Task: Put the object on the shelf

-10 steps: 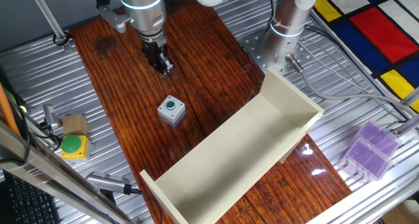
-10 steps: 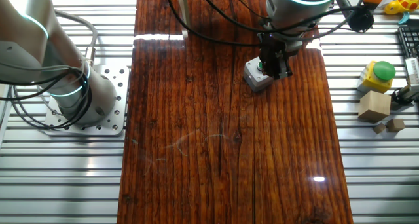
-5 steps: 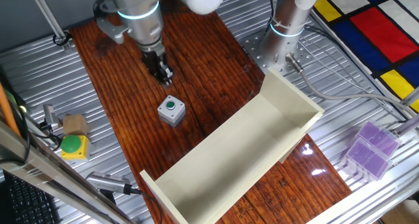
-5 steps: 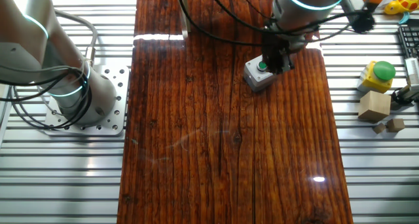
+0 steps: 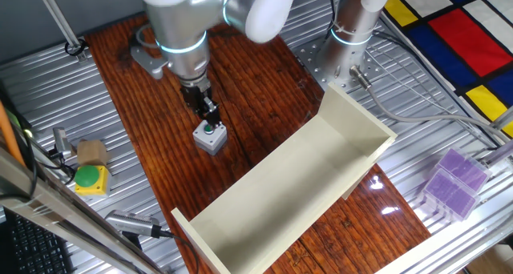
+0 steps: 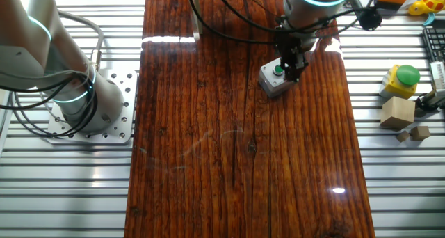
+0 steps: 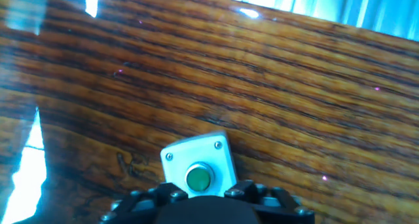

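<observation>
Moving down from farther up the table, the black two-finger gripper [image 5: 209,118] now hovers beside the small light-grey square box with a round green button [image 5: 210,135], placed to grasp it for the cream-white trough-like shelf [image 5: 296,186], its fingers partly open.

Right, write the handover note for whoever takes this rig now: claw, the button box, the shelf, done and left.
Claw: just above the grey button box, not gripping it; the fingers are partly open.
Button box: upright on the wooden tabletop, green button up, apart from the shelf.
Shelf: cream trough beside the box on the same tabletop, nothing in it.
Done: the approach to the box only.
Left: grasp the box, lift it, carry it over, set it in the shelf.
</observation>
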Available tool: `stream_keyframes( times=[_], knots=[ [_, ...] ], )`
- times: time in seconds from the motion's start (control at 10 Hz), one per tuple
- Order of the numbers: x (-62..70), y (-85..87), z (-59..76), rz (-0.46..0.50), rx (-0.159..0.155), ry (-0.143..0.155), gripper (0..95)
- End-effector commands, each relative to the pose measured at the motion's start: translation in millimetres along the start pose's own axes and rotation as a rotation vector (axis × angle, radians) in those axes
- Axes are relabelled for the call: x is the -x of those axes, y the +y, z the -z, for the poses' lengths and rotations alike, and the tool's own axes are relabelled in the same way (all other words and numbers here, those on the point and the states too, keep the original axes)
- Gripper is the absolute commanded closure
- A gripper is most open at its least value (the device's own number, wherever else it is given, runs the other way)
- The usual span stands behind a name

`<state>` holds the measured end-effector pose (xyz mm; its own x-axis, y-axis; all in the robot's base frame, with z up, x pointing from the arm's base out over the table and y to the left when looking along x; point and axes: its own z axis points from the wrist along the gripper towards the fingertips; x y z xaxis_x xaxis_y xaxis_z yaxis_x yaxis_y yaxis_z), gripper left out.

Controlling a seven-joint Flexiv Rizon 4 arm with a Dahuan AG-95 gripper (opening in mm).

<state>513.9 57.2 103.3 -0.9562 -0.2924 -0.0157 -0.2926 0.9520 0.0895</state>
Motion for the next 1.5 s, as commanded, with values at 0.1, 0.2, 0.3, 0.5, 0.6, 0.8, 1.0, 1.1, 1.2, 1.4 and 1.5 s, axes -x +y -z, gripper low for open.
stream_keyframes(
  times=[0.1, 0.2, 0.3, 0.5, 0.6, 0.8, 1.0, 1.1, 1.2, 1.4, 1.5],
  knots=[
    [-0.9, 1.2, -6.6, 0.003, 0.009, -0.004, 0.0],
    [-0.6, 2.5, -11.7, 0.003, 0.011, -0.005, 0.0],
    [-0.2, 4.1, -16.0, 0.006, 0.010, -0.006, 0.0],
    [-0.2, 4.2, -22.7, 0.014, 0.009, -0.007, 0.0],
    [-0.3, 4.3, -28.3, 0.019, 0.009, -0.009, 0.0],
    [-0.5, 4.9, -34.6, 0.025, 0.007, -0.011, 0.0],
    [-1.0, 5.0, -42.2, 0.037, 0.003, -0.017, 19.0],
    [-1.2, 5.1, -44.4, 0.037, 0.001, -0.020, 19.0],
    [-1.4, 5.1, -46.9, 0.041, -0.002, -0.024, 19.0],
    [-1.7, 5.3, -50.3, 0.035, -0.007, -0.025, 76.0],
    [-1.8, 5.3, -50.9, 0.026, -0.006, -0.025, 76.0]
  ],
)
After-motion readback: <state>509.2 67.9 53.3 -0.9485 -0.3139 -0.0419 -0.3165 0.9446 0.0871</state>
